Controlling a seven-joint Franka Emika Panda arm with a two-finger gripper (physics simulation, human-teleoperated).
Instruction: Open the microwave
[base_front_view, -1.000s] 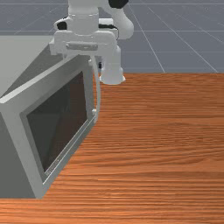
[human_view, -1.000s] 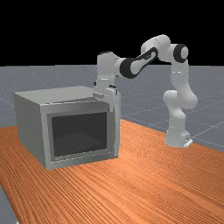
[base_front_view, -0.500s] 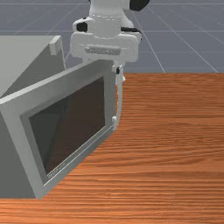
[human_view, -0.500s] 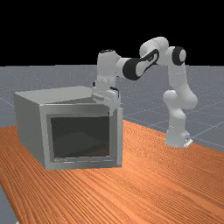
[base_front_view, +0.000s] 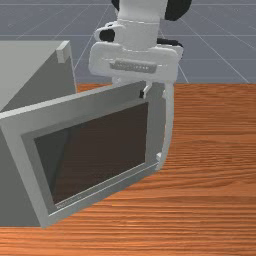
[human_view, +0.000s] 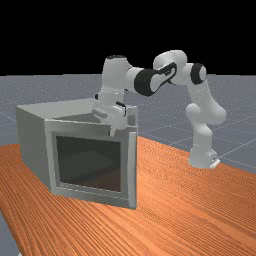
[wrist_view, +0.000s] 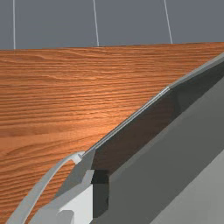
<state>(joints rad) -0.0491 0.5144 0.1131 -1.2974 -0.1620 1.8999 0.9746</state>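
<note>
Door (base_front_view: 100, 157): stands farther open than before, gripper (base_front_view: 144, 92) shifted along.
Microwave (base_front_view: 25, 62): behind door, on table (base_front_view: 215, 150), orange-brown wood.
Floor (base_front_view: 215, 60): grey, pale-lined.
Gripper: downward, at door's top edge; grip cannot be told.

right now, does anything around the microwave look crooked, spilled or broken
Nothing stands out. The boxy grey microwave sits on the orange-brown wooden table. Its grey door with a dark window stands partly open, which suits the task, and the curved pale handle looks intact.
</note>
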